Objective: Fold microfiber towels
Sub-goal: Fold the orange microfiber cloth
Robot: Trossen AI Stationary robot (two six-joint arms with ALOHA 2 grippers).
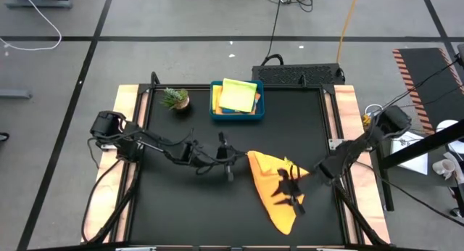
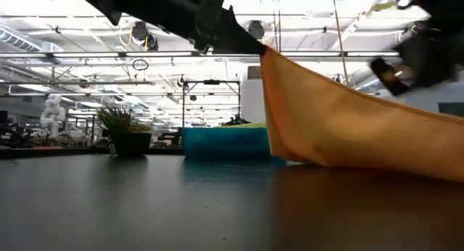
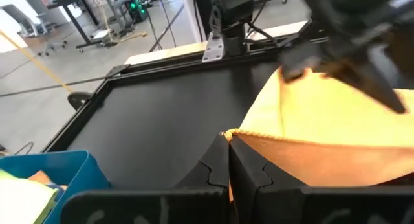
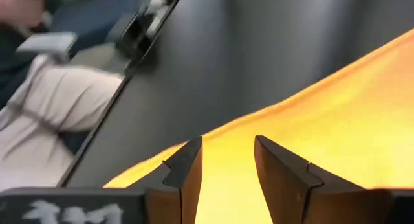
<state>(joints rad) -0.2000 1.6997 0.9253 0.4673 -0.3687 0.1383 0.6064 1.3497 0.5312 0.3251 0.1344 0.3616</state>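
Your orange towel point(image 1: 274, 187) lies rumpled on the black table point(image 1: 181, 207), well in front of the teal tray point(image 1: 236, 114). The low view shows one corner raised; the left gripper point(image 3: 228, 138) pinches it. The right gripper point(image 4: 228, 153), fingers parted, seems to hover over the cloth.

A soft orange microfiber towel point(image 1: 279, 186) lies rumpled on the right half of the black desk point(image 1: 188, 207), one corner lifted clear of the surface so the cloth slopes down from it. A lime green towel point(image 1: 238, 96) and a yellow one lie folded farther back.
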